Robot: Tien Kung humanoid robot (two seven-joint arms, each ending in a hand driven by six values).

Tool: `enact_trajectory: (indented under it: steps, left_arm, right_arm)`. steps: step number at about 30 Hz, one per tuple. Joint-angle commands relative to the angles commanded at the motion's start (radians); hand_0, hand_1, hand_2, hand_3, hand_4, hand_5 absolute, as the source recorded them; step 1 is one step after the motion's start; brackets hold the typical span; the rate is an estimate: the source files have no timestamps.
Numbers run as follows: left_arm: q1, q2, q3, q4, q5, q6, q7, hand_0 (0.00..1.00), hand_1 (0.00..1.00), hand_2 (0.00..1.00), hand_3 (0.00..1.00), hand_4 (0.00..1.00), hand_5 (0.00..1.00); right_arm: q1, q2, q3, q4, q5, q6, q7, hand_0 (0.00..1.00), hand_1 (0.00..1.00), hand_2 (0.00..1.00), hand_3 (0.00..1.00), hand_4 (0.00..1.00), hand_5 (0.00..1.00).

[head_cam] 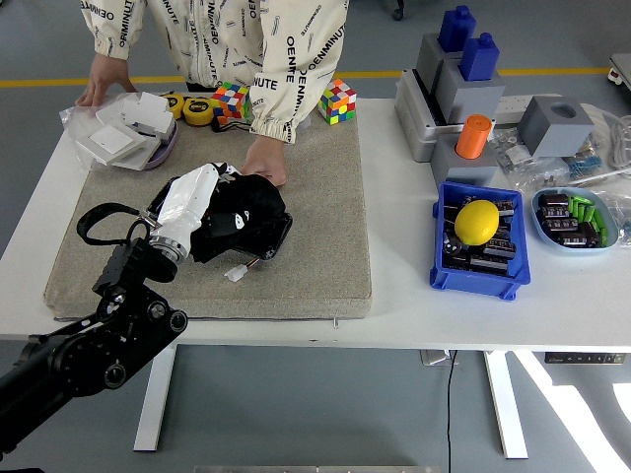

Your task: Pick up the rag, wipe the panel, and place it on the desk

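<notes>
a mat (315, 236) lies on the desk (394, 305) toward its left. on the mat rests the panel (266, 229), my left hand (212, 207) over it, a person's hand (264, 163) just behind. right of the mat stands a bin (480, 278) holding a lemon (476, 222); cubes (336, 101) lie behind.

Robot lab: parts bins (480, 258), floor tape (394, 74).

left hand (212, 202) clutching black rag (245, 215), pressed on black panel (264, 235) | panel on grey mat (315, 236), white surface (394, 296) | person's hand (262, 160) on panel's far edge | blue bin (480, 241) with yellow lemon (477, 222) at right
</notes>
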Motion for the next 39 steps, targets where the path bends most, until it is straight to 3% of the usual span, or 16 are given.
enact_trajectory:
  steps: [10, 16, 32, 39]
  left_arm:
    - [-0.004, 0.006, 0.097, -0.058, -0.036, -0.009, 0.009, 0.227, 0.295, 0.385, 0.560, 0.710, 0.002]
    - [-0.006, -0.001, 0.076, -0.040, -0.031, -0.005, 0.005, 0.224, 0.296, 0.386, 0.560, 0.712, 0.002]
    - [-0.025, -0.018, -0.198, 0.198, 0.029, 0.050, -0.060, 0.222, 0.290, 0.384, 0.560, 0.715, 0.002]
    - [-0.036, -0.021, -0.275, 0.280, 0.059, 0.053, -0.059, 0.219, 0.289, 0.381, 0.560, 0.717, 0.002]
  right_arm:
    - [0.001, 0.001, 0.003, 0.001, 0.000, 0.000, 0.000, 0.538, 0.557, 0.490, 0.522, 0.883, 0.351]
    - [0.002, 0.001, 0.000, 0.001, 0.003, 0.000, 0.000, 0.537, 0.560, 0.489, 0.522, 0.883, 0.350]
    - [0.002, 0.002, 0.003, 0.001, 0.002, -0.001, -0.001, 0.539, 0.558, 0.489, 0.522, 0.883, 0.351]
    - [0.003, 0.002, -0.001, 0.003, 0.006, -0.001, -0.001, 0.539, 0.558, 0.490, 0.521, 0.884, 0.352]
